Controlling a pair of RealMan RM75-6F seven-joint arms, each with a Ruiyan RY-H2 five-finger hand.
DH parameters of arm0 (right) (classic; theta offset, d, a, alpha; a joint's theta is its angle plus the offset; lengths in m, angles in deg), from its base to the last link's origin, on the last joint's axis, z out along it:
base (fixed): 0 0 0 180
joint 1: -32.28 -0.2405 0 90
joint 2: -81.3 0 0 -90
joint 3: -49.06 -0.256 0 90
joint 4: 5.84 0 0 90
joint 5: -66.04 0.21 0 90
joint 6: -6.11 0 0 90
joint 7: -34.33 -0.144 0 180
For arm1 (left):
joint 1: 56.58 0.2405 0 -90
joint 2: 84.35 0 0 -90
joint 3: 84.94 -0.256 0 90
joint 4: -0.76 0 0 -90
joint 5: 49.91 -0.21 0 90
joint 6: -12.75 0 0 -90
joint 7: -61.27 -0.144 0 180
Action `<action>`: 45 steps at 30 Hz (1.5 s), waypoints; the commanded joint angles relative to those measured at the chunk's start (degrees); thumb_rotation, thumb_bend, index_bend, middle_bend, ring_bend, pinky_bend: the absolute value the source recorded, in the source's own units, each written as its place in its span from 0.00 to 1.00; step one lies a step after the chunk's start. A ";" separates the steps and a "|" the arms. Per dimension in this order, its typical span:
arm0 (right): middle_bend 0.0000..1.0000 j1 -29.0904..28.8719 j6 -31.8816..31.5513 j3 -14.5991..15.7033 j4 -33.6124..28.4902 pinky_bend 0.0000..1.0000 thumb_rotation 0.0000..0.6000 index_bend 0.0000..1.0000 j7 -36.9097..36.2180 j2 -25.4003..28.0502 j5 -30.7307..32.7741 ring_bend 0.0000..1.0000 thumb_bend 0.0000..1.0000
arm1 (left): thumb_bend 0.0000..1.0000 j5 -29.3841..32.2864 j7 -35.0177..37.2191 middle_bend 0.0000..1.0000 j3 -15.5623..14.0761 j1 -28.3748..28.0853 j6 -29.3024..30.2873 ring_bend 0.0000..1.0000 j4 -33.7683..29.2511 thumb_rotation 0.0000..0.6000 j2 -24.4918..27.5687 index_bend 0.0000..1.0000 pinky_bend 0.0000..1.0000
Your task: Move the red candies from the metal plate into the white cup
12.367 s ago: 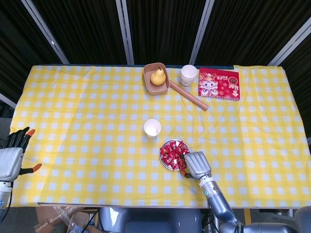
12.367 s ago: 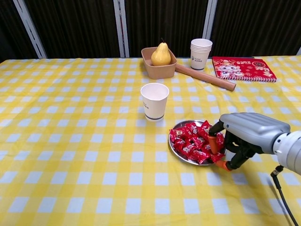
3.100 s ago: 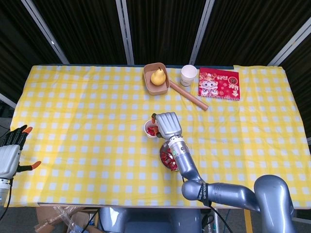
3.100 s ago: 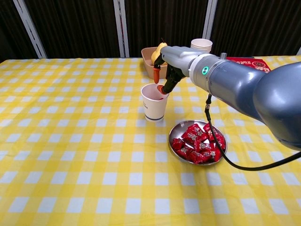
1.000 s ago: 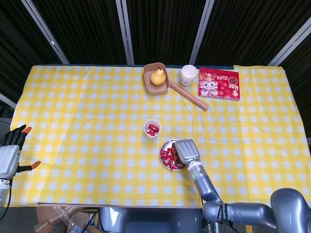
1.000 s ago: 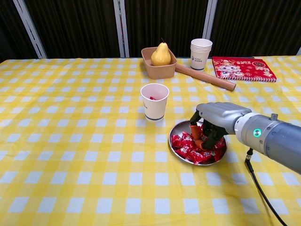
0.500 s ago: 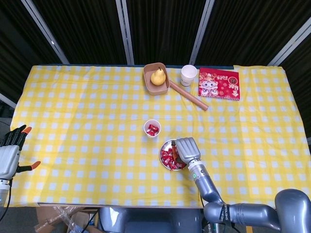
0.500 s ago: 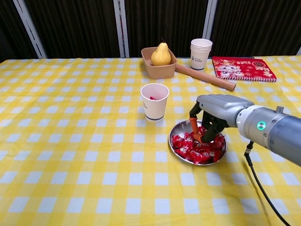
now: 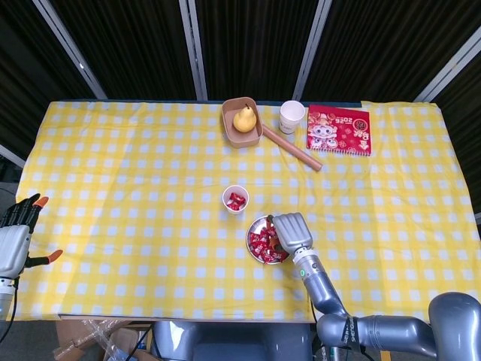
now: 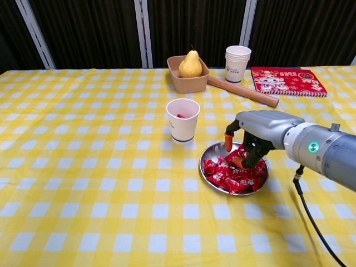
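A white cup (image 9: 235, 199) (image 10: 182, 119) stands mid-table with a few red candies inside. Just to its right sits the metal plate (image 9: 249, 241) (image 10: 209, 149), piled with red candies (image 9: 260, 242) (image 10: 227, 175). My right hand (image 9: 291, 232) (image 10: 258, 130) hovers over the plate's right half. Its thumb reaches down into the pile, while the index finger is lifted clear of the candies; I see nothing between thumb and fingers. My left hand (image 9: 15, 241) hangs off the table's left edge, fingers spread and holding nothing.
At the back stand a brown bowl with a pear (image 9: 242, 120) (image 10: 190, 65), a stack of paper cups (image 9: 291, 115) (image 10: 237, 62), a wooden rolling pin (image 9: 293, 148) (image 10: 245, 92) and a red booklet (image 9: 339, 129) (image 10: 286, 80).
Over the last second my right hand has stayed at the candy pile, its index finger lifting out of the candies. The left hand has not moved.
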 commanded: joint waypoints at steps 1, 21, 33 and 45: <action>0.94 -0.17 0.11 0.11 0.44 1.00 1.00 0.43 0.50 -0.26 0.59 0.97 0.45 | 0.00 0.00 0.01 0.00 0.01 -0.01 0.00 0.00 0.01 1.00 0.01 0.05 0.00; 0.94 0.67 2.15 0.04 5.43 1.00 1.00 0.66 -3.01 -2.19 0.01 0.97 0.46 | 0.00 0.08 0.22 0.00 0.00 0.00 -0.15 0.00 -0.19 1.00 0.16 0.05 0.00; 0.94 1.13 -0.06 -1.14 -0.43 1.00 1.00 0.67 -4.32 0.26 -4.65 0.97 0.47 | 0.00 -0.16 0.48 0.00 -0.08 0.01 -0.16 0.00 -0.19 1.00 0.30 0.05 0.00; 0.94 -2.38 -0.34 -7.18 -4.14 1.00 1.00 0.67 -3.28 2.35 -5.17 0.97 0.47 | 0.00 -0.25 0.41 0.00 -0.15 -0.04 -0.24 0.00 -0.13 1.00 0.27 0.05 0.00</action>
